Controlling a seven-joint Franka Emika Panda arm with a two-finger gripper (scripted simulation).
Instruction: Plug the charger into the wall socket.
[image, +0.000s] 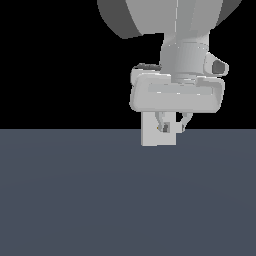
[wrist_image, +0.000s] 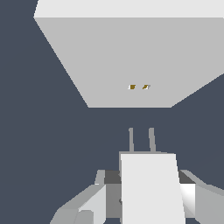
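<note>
In the wrist view my gripper (image: 173, 127) is shut on the charger (wrist_image: 151, 188), a small white block held between the fingers (wrist_image: 89, 203). Its two thin prongs (wrist_image: 131, 140) point at the wall socket (wrist_image: 127, 57), an upright white square plate with two tiny orange holes (wrist_image: 139, 86) at its centre. The prong tips are a short gap from the plate and not touching it. In the exterior view the socket (image: 150, 136) stands on the floor just behind my fingers; there the charger blends with the plate and is hard to pick out.
A flat dark blue-grey floor (image: 75, 200) spreads around the socket. The arm's large grey wrist and link (image: 185, 55) hang above the gripper. Black background lies behind.
</note>
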